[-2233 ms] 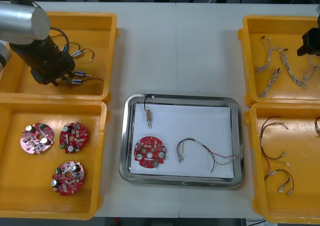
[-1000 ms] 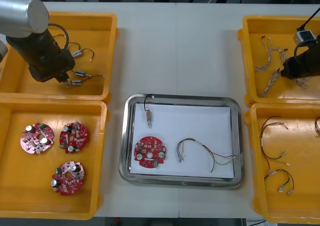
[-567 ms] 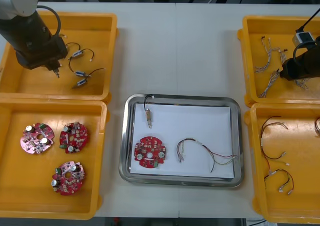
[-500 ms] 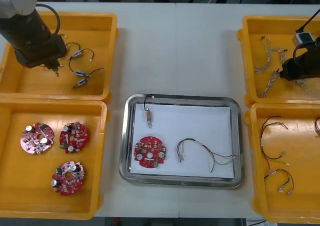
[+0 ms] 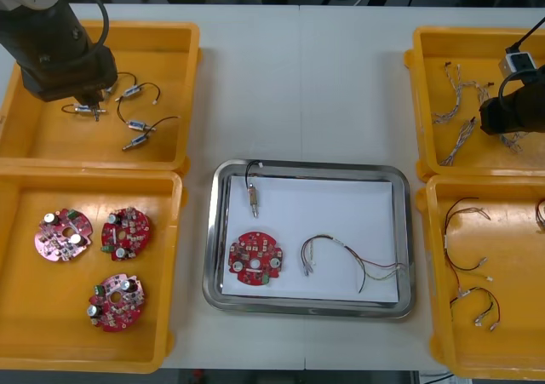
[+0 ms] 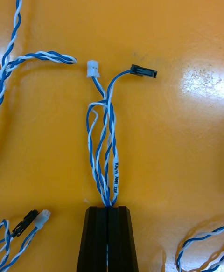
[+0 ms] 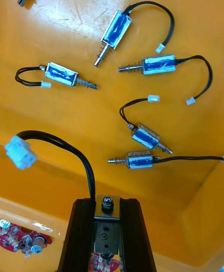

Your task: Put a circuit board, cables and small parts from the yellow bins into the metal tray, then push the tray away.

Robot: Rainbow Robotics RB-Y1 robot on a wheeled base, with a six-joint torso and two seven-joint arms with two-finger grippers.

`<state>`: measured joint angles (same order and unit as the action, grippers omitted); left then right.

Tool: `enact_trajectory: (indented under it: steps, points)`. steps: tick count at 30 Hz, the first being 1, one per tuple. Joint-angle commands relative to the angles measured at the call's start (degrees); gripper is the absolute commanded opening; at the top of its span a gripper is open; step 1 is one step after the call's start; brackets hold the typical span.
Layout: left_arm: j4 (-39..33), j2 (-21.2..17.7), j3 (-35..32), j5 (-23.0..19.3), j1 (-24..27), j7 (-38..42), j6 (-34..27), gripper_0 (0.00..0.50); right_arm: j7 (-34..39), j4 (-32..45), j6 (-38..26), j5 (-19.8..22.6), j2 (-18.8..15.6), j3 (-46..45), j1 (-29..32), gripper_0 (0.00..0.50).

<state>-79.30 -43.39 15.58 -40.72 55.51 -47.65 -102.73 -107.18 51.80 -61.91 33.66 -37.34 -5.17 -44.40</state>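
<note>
Tray partly loaded, two more items gripped.
In the central tray (image 5: 407, 231) a board (image 5: 255, 259) lies at 7 o'clock, a part (image 5: 253, 198) at 10, a red-yellow cable (image 5: 349, 260) at 4. A second part (image 7: 107, 203) is clamped by the left gripper (image 7: 106, 209) over the 10 o'clock bin (image 5: 170, 35). A blue-white cable (image 6: 105, 150) is pinched by the right gripper (image 6: 108, 209) in the 2 o'clock bin (image 5: 426, 60). The push is not yet done.

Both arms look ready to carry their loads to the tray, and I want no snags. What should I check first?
1. left gripper jaws shut on small metal part: ok.
2. Its black cable apart from the loose parts: ok.
3. right gripper jaws shut on blue and white cable: ok.
4. That cable apart from neighbouring cables: ok.
5. Bare room in metal tray: ok.
6. Held cable lifted off its yellow bin: cannot tell.
</note>
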Motion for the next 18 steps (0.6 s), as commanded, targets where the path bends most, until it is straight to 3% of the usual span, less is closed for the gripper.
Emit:
enact_trajectory:
  steps: [1,18]
  points:
    - [-4.7,-3.1,-1.6,-0.2,1.6,-3.5,-1.7,0.000,0.2,-0.3,-1.8,-0.2,0.2,0.9,0.8,0.000]
    - [-12.4,-2.5,-1.3,-6.3,1.7,-0.3,-4.0,0.000,-1.5,1.5,-16.4,-1.8,-4.0,-1.8,-6.9,0.000]
